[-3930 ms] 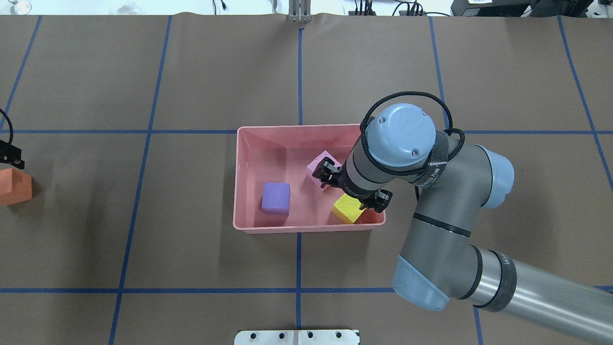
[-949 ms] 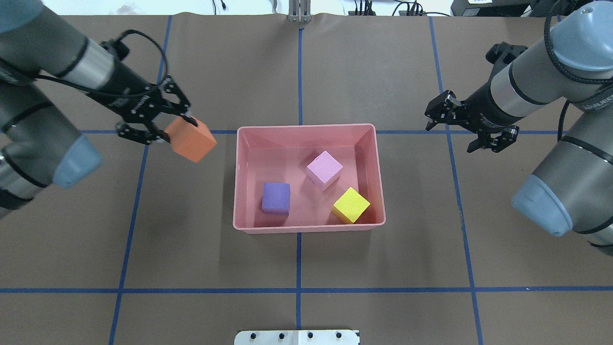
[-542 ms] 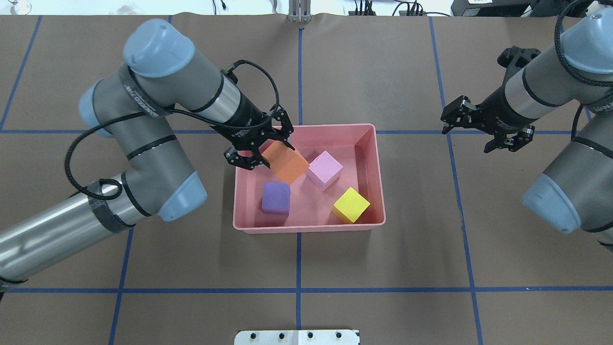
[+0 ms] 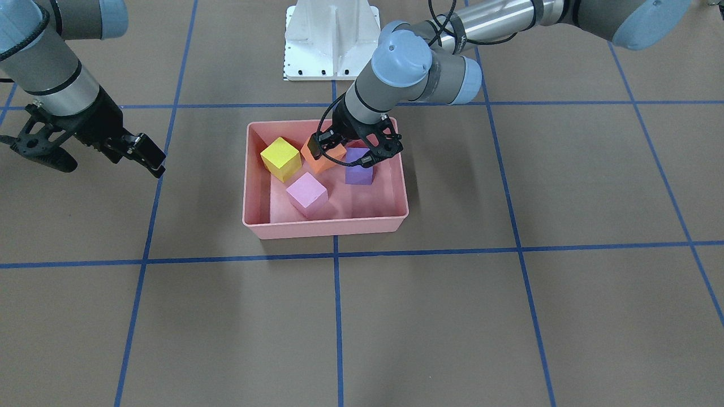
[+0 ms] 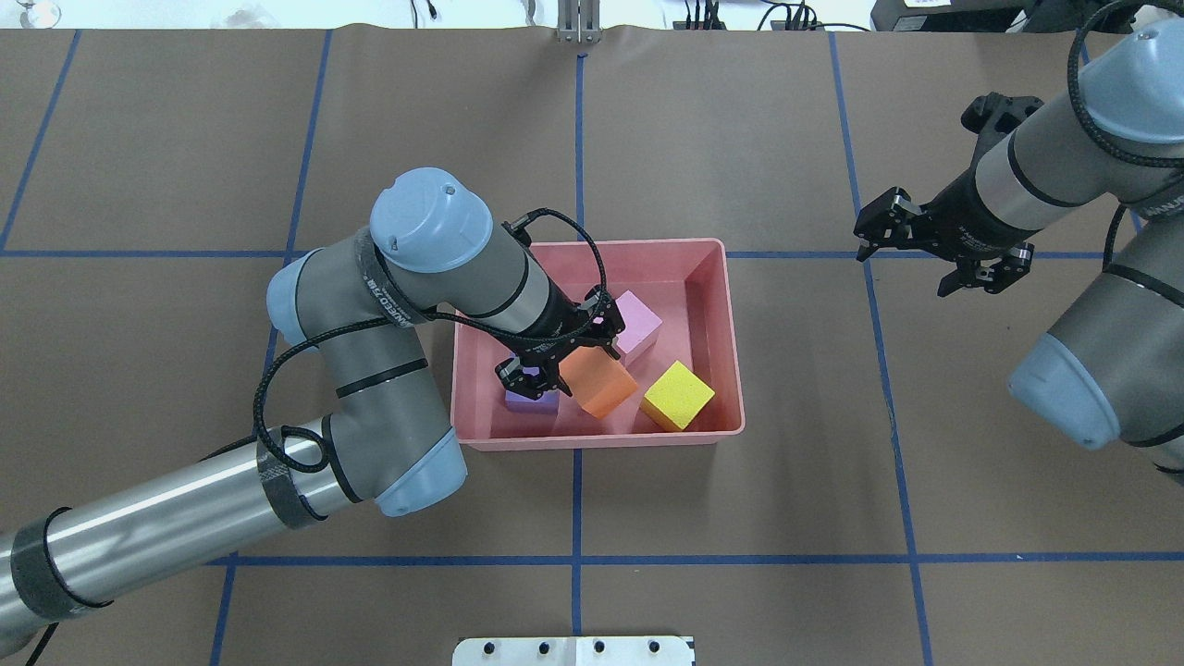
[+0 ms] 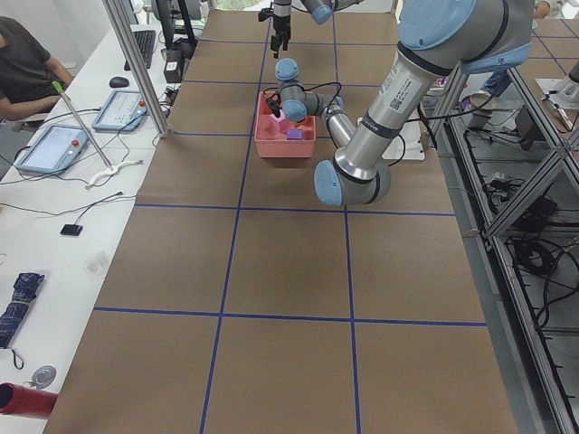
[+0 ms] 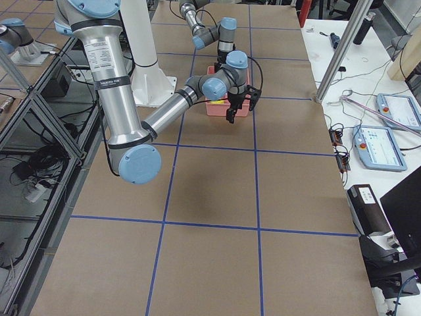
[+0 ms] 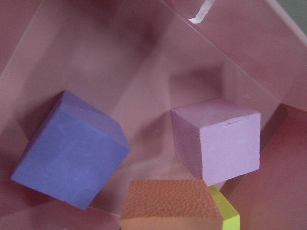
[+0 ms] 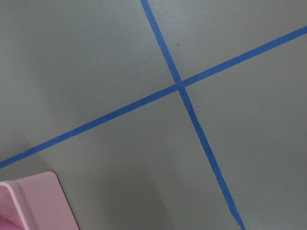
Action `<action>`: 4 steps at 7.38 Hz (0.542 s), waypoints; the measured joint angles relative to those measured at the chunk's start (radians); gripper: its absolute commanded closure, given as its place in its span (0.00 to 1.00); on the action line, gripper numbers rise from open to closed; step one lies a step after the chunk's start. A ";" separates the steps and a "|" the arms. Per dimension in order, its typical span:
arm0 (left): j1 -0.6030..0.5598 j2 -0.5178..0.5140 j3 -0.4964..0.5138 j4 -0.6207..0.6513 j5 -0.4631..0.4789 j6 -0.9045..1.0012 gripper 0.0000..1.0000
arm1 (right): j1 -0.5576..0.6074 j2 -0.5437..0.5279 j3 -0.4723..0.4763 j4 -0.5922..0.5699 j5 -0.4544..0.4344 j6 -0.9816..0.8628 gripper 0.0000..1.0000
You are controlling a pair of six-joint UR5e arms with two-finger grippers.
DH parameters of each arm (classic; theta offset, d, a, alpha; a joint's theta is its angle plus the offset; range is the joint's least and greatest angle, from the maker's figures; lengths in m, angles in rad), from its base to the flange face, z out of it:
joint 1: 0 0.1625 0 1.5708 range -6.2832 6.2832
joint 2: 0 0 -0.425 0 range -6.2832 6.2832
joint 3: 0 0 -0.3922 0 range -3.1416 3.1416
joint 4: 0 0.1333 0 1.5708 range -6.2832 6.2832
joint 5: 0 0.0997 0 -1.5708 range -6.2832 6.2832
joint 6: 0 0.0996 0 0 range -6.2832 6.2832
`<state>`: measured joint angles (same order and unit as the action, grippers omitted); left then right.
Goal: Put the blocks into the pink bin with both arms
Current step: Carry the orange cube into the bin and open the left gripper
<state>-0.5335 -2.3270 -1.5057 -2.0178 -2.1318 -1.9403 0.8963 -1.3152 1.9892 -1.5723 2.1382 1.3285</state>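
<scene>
Matte orange foam cube (image 5: 603, 387), tilted and clamped in left gripper (image 5: 581, 365), has moved from the table at far left into the salmon-pink plastic bin. Right gripper (image 5: 900, 271) hangs spread, empty.

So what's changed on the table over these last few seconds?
The left gripper took the orange block from the table at far left, carried it across and lowered it into the pink bin, still gripping it. The right gripper, earlier over the bin, pulled back to the right, open. The purple block, pink block, yellow block and bin stayed put.
</scene>
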 measured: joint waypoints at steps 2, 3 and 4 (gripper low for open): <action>-0.021 0.004 -0.020 0.002 -0.003 0.006 0.00 | 0.002 -0.001 -0.003 0.000 0.002 -0.001 0.00; -0.062 0.022 -0.057 0.002 -0.028 0.008 0.00 | 0.012 -0.007 -0.004 0.000 0.005 -0.012 0.00; -0.139 0.065 -0.107 0.003 -0.092 0.028 0.00 | 0.042 -0.028 -0.004 0.000 0.024 -0.061 0.00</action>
<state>-0.6728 -2.2619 -1.6130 -2.0151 -2.2238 -1.9120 0.9381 -1.3435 1.9847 -1.5723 2.1622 1.2678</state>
